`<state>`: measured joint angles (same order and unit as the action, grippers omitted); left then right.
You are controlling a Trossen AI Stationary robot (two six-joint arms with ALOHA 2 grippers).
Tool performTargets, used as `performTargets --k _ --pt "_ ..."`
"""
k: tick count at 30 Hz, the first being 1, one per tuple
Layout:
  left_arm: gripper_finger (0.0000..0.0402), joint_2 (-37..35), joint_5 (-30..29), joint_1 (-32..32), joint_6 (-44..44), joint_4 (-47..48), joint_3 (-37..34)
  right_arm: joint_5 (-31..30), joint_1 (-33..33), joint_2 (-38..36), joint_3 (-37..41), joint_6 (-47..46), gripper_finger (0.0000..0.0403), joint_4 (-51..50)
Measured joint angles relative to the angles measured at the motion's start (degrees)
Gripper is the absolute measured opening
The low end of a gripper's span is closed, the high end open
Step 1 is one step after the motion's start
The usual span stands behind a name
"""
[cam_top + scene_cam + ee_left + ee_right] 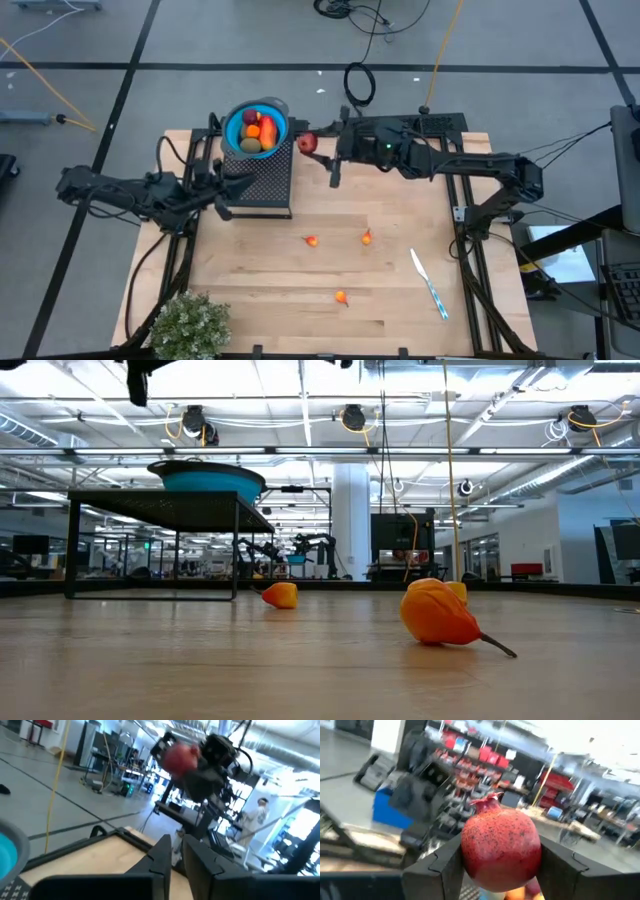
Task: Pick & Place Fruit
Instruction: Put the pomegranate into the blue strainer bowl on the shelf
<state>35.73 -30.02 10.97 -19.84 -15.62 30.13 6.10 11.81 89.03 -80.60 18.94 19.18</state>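
Note:
A blue bowl [240, 118] stands on a black mesh stand [268, 180] at the table's far side. It holds a dark red ball [250, 118], a red-orange oblong [268, 131] and an olive-brown oval [250, 146]. My right gripper [309, 146] is shut on a second dark red ball [306, 143], just right of the bowl. Three tiny orange bits [312, 240] [367, 237] [342, 297] lie on the bare wood; the low view shows two of them close up [280, 595] [438, 614]. My left gripper [234, 187] is shut and hovers at the stand's left edge. My right gripper pinches the dark red ball [500, 845] between its two fingers [440, 867], one on each side of its round body. The fingers reach in level from the table's right. The ball is lifted clear, with its little crown [487, 800] pointing up.
A slim white and blue utensil [430, 285] lies on the table's right near part. A bushy green plant [190, 325] sits at the near left corner. The wood between the orange bits is bare.

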Motion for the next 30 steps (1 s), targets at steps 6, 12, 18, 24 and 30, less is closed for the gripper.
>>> performTargets --k 6,12,18,24,30 --pt "0.0114 3.4 3.9 -3.5 0.5 -7.2 0.0 1.8 -1.2 2.5 -3.5 -2.0 0.0194 -0.2" --pt "0.0184 7.3 11.0 -7.1 1.5 -13.5 0.0 6.3 -2.5 4.8 -6.1 -9.4 0.0194 -0.2" --pt "0.0238 10.5 13.9 -10.1 0.1 -16.4 1.0 6.4 -3.9 6.5 -7.3 -11.2 0.0194 -0.4" --pt "0.0265 12.4 15.6 -12.6 -3.3 -17.6 2.8 6.1 -5.1 6.8 -7.4 -12.3 0.0194 -0.8" --pt "0.0271 15.9 20.8 -14.5 -9.1 -17.5 4.8 6.1 -5.6 6.8 -7.4 -12.3 0.0194 -0.8"
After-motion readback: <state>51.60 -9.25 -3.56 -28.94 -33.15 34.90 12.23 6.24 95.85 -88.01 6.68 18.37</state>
